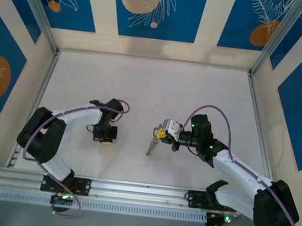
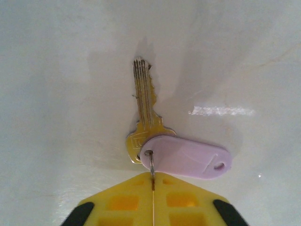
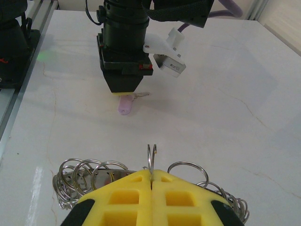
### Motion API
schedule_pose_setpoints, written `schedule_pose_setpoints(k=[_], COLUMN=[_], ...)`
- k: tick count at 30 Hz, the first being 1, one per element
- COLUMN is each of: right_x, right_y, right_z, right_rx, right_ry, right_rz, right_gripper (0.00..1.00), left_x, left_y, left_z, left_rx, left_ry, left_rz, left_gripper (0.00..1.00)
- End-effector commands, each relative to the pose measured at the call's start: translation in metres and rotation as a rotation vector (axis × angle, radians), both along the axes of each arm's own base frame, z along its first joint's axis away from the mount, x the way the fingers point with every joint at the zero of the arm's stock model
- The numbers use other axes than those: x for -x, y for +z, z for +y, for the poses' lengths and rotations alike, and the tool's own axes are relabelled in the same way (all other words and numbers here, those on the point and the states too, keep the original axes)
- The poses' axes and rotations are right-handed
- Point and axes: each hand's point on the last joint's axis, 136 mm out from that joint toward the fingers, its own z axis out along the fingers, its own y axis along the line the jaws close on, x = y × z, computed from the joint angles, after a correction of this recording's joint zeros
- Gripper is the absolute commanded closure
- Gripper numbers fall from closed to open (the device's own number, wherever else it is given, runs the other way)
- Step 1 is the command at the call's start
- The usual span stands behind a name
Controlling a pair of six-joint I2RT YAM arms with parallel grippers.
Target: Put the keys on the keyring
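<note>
Top external view: the left gripper [image 1: 106, 139] points down over the white table [image 1: 143, 89], left of centre. The right gripper [image 1: 161, 132] sits near the middle of the table, reaching toward the left arm. The keyring [image 1: 150, 146] trails from its yellow fingers down to the tabletop as a thin grey bunch. The two grippers are well apart.

Left wrist view: the left gripper [image 2: 153, 176] has its yellow fingers pressed together on a small split ring [image 2: 151, 160], whose wire runs into the seam between them. The ring carries a brass key [image 2: 143, 108], which lies on the table with its tip pointing away from the gripper. It also carries a lilac tag [image 2: 188, 157], which overlaps the key's head and reaches out to the right of the picture.

Right wrist view: the right gripper [image 3: 151, 173] is closed too, pinching one upright loop of the keyring [image 3: 89, 174]. The keyring's many silvery loops fan out on both sides of the fingers. Farther off, the left gripper [image 3: 123, 92] stands tip-down on the table. The lilac tag [image 3: 124, 104] lies just beneath it, and the key [image 3: 141, 94] pokes out beside it.
</note>
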Motion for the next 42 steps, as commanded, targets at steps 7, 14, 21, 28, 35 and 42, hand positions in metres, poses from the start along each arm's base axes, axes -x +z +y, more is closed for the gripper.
schedule_pose_setpoints(k=[7, 14, 21, 28, 35, 42], right_x=[0.004, 0.005, 0.007, 0.018, 0.025, 0.033], right_y=[0.02, 0.02, 0.022, 0.025, 0.033, 0.031], right_z=[0.005, 0.006, 0.006, 0.01, 0.014, 0.018], right_rx=[-0.054, -0.058, -0.064, -0.074, -0.095, -0.104], right_ry=[0.034, 0.04, 0.048, 0.12, 0.174, 0.22], right_rz=[-0.041, -0.041, -0.035, 0.018, 0.047, 0.085], right_gripper=[1.0, 1.0, 1.0, 1.0, 1.0, 1.0], left_x=[0.004, -0.015, -0.028, -0.041, -0.03, -0.015], left_y=[0.008, 0.04, 0.065, 0.13, 0.185, 0.181], left_z=[0.002, 0.001, -0.035, -0.086, -0.108, -0.13], left_rx=[-0.018, -0.007, 0.161, 0.385, 0.504, 0.615], left_ry=[-0.02, -0.131, -0.331, -0.688, -0.972, -1.136], left_rz=[0.004, -0.129, -0.263, -0.674, -1.062, -1.084], left_gripper=[1.0, 1.0, 1.0, 1.0, 1.0, 1.0])
